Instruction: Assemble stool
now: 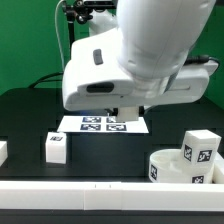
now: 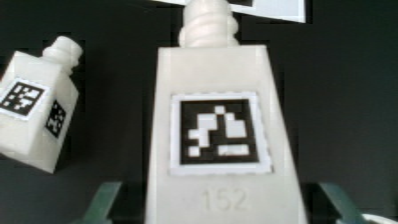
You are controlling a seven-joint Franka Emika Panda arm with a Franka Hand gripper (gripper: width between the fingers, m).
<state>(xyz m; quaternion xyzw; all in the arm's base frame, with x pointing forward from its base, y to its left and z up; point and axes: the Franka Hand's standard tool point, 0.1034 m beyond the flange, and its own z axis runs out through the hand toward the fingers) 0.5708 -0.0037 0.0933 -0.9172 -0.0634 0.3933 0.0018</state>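
In the wrist view a white blocky stool leg (image 2: 217, 100) with a black-and-white tag and a threaded peg at its far end fills the middle. My gripper (image 2: 222, 202) is shut on its near end, with one dark finger on each side. A second leg (image 2: 39, 98) lies tilted on the black table close beside it. In the exterior view the arm's white body hides most of the gripper and the held leg. A loose leg (image 1: 55, 147) lies at the exterior view's left. The round seat (image 1: 168, 166) lies at the right, with a tagged leg (image 1: 200, 151) on or just behind it.
The marker board (image 1: 100, 123) lies flat under the arm, and its corner (image 2: 270, 8) shows beyond the held leg. A long white rail (image 1: 100, 196) runs along the front edge. Another white piece (image 1: 2, 151) shows at the exterior view's left edge.
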